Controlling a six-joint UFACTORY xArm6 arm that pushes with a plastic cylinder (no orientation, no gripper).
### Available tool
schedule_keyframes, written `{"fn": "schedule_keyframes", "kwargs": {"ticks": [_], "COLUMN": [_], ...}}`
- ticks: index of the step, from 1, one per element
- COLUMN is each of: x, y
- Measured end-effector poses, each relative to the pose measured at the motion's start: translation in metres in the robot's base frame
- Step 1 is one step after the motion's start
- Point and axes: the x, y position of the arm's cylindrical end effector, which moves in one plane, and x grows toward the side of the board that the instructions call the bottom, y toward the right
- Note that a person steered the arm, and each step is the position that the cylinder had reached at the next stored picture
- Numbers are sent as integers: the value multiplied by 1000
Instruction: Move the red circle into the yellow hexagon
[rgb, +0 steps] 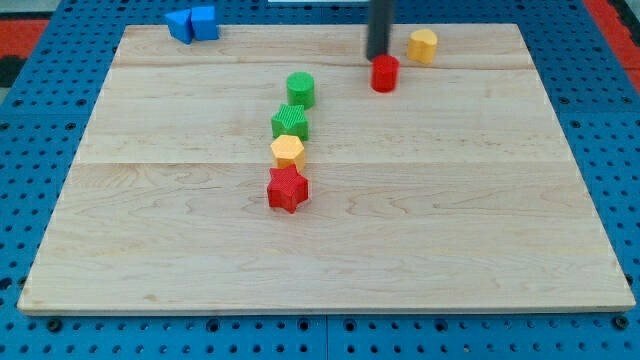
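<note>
The red circle (385, 73) stands near the view's top, right of centre. My tip (377, 56) is just above it and slightly left, touching or nearly touching its far side. The yellow hexagon (288, 151) sits in the board's middle, below and left of the red circle. It is in a column of blocks, between a green star (290, 122) above it and a red star (288, 188) below it.
A green circle (300, 88) tops the column, left of the red circle. A second yellow block (423, 45) lies just right of my tip. Two blue blocks (193, 23) sit at the board's top left edge. The wooden board (480, 220) rests on a blue pegboard.
</note>
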Motion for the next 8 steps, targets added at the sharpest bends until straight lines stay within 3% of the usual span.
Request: {"fn": "schedule_keyframes", "kwargs": {"ticks": [2, 3, 5, 6, 7, 8], "x": [101, 119, 99, 105, 81, 108], "y": [50, 85, 76, 11, 10, -45]}}
